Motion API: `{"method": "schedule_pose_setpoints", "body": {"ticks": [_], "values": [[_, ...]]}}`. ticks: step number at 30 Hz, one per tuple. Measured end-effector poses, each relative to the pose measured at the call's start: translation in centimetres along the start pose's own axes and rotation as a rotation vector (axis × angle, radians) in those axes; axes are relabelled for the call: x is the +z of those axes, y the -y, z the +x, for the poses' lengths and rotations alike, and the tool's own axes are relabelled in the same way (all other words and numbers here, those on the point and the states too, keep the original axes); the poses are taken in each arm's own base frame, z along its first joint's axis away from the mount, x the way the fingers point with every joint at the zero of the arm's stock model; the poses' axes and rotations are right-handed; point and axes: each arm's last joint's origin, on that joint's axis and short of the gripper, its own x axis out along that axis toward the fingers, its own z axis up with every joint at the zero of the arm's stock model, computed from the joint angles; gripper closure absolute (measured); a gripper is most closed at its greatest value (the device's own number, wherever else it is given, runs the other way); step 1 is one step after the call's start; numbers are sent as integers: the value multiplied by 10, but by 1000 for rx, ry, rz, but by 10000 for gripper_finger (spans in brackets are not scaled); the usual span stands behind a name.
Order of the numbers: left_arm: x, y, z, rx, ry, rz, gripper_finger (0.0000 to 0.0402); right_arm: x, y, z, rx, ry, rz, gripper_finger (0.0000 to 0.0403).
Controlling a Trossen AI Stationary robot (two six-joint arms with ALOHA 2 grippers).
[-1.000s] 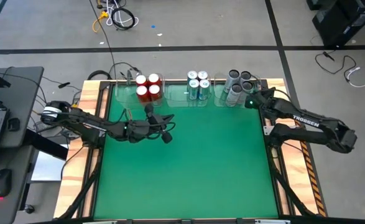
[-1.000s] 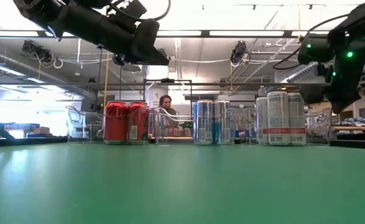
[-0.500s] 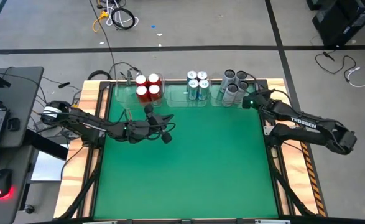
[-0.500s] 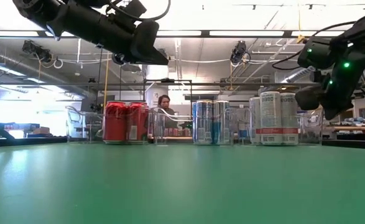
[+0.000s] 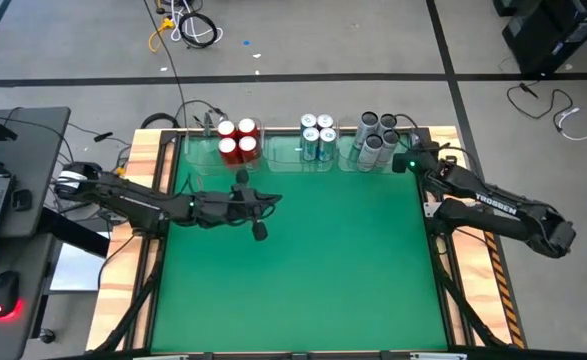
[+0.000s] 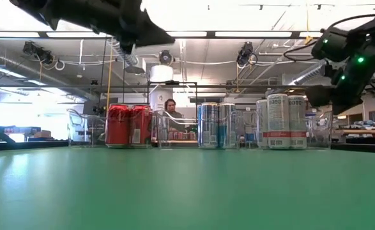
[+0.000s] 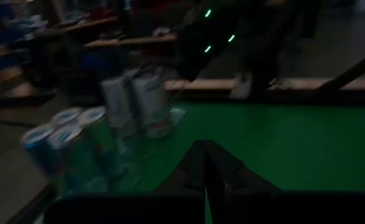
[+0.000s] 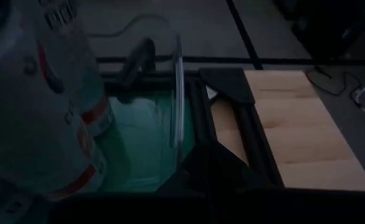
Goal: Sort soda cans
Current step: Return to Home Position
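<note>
Three groups of soda cans stand upright in clear bins along the table's far edge: red cans (image 5: 237, 140) (image 6: 128, 125) on the left, blue-and-white cans (image 5: 319, 136) (image 6: 216, 125) in the middle, grey cans (image 5: 378, 134) (image 6: 280, 121) on the right. My left gripper (image 5: 275, 197) (image 7: 205, 163) is shut and hovers above the table, nearer than the red cans. My right gripper (image 5: 403, 163) (image 8: 202, 152) is shut and stands just off the right end of the grey cans' bin (image 8: 177, 93). It is level with the cans' upper half in the low view (image 6: 319, 96).
Bare green table (image 5: 303, 270) spreads from the bins to the near edge. Wooden side rails (image 5: 478, 260) frame the table. The room beyond holds a person (image 6: 170, 105) behind the bins. A desk with a laptop and a mouse (image 5: 3, 292) stands off the left side.
The bin with the grey cans has slid along the far edge toward the table's left, closer to the blue-and-white cans, with my right gripper moving left alongside it. My left gripper has risen, turned about its wrist and moved slightly toward the near edge.
</note>
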Motion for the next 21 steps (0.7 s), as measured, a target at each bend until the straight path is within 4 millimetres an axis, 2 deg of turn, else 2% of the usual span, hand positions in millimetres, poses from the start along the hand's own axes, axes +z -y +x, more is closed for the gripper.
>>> {"method": "schedule_pose_setpoints", "body": {"ticks": [5, 9, 15, 21], "values": [[12, -3, -10, -107, 40, -10, 401, 2, 2, -12, 67, 48, -5, 403], [11, -6, -20, -167, 112, -9, 401, 3, 0, -23, 166, 100, -20, 403], [-16, -14, -37, -254, 220, -46, 401, 8, -10, -42, 377, 196, -59, 403], [-32, -18, -48, -275, 202, -39, 401, 11, -26, -61, 683, 274, -195, 403]]}}
